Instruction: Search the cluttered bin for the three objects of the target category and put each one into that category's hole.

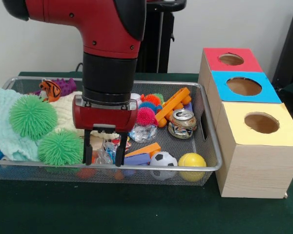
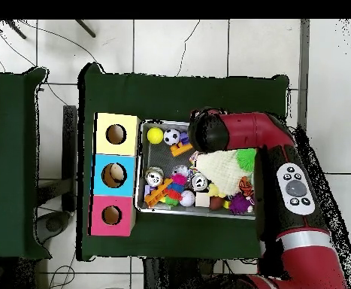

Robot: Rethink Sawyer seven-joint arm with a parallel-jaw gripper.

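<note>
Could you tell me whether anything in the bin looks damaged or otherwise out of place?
The drink can near the bin's box-side end looks crushed and tilted, its top facing the camera. Otherwise it is a jumble of toys and cloth, with the open gripper lowered among them.

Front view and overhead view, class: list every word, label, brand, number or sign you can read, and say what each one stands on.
None can be read in either view.
Crushed drink can in the wire basket: it carries print, too small and blurred to read.
Red, blue and yellow boxes: plain tops with round holes, no lettering.
Robot arm: a grey panel with round buttons, no legible marks.
</note>
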